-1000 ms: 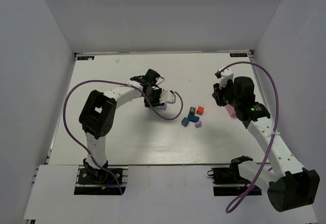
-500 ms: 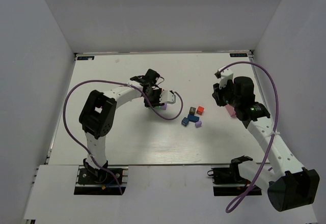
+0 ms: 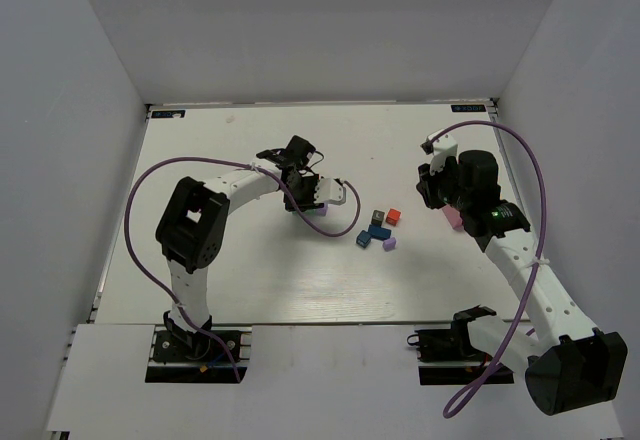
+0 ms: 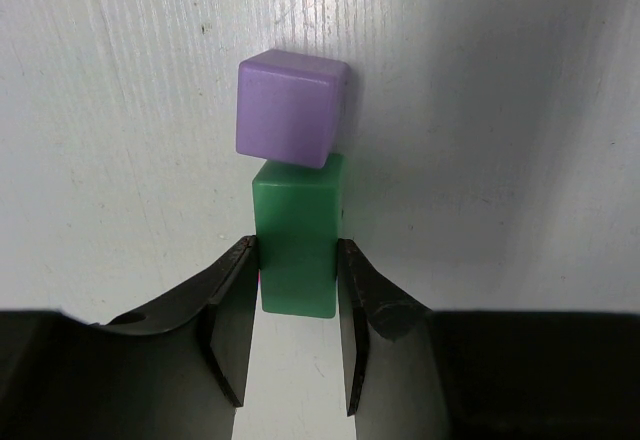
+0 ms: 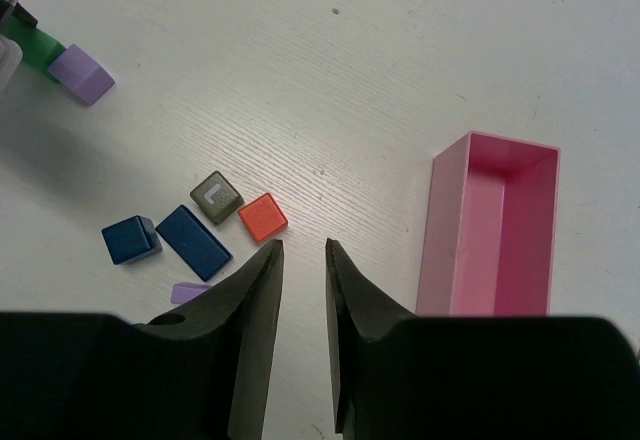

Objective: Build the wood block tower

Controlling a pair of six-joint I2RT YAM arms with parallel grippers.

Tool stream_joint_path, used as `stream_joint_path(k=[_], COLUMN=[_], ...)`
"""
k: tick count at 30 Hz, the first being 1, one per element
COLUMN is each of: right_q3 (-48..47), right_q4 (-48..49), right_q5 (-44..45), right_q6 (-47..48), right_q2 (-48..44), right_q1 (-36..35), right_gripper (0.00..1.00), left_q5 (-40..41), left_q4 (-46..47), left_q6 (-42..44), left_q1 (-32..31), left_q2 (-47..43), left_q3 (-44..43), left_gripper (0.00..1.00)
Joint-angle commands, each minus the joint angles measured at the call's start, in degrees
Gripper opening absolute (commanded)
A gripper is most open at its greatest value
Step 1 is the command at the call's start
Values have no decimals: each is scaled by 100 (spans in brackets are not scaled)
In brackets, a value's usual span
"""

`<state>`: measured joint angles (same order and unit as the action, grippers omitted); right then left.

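1. The left gripper (image 4: 297, 260) reaches over the middle of the table (image 3: 250, 280). Its wrist view shows it clenched on the green block (image 4: 296, 250), one finger pressed to each long side. From the top view the gripper (image 3: 318, 200) hides most of that block.
2. The purple cube (image 4: 292, 107) touches the green block's far end, just past the fingertips. The top view shows only a sliver of it (image 3: 321, 209) under the gripper. The right wrist view shows both from afar, the green block (image 5: 40, 52) and the purple cube (image 5: 82, 73) side by side. Whether the cube sits on the block or on the table cannot be told.
3. Right of them, apart, the other wood blocks lie loose in a cluster:
   - dark cube (image 5: 216, 196), just beside the red cube (image 5: 263, 217)
   - blue cube (image 5: 130, 239), next to the blue bar (image 5: 193, 242)
   - a small purple piece (image 5: 188, 291), partly cut off by the right gripper's finger; the top view shows it whole (image 3: 389, 244)
4. The right gripper (image 5: 303, 255) hangs above the table between the cluster and the tray. Its jaws are released, with a narrow gap and nothing in it.
5. The pink tray (image 5: 445, 230) lies farthest right. Only the wrist view shows its inside.
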<state>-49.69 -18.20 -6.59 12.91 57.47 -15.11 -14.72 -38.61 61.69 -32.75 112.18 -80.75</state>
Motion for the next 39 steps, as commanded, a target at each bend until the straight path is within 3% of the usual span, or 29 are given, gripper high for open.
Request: stream_joint_path(k=[1,39], right_q3=[56,47], right_q4=[176,176], right_q5=[-27,-27], right_q6=[54,71], right_q2=[1,1], right_q1=[0,-9], right_gripper=[30,30], left_q5=[-215,-75], left_q4=[-103,108], left_q6=[80,-78], left_q1=[-29,23], left_q2=[-38,-38], left_q3=[-169,-64], left_gripper=[0,0])
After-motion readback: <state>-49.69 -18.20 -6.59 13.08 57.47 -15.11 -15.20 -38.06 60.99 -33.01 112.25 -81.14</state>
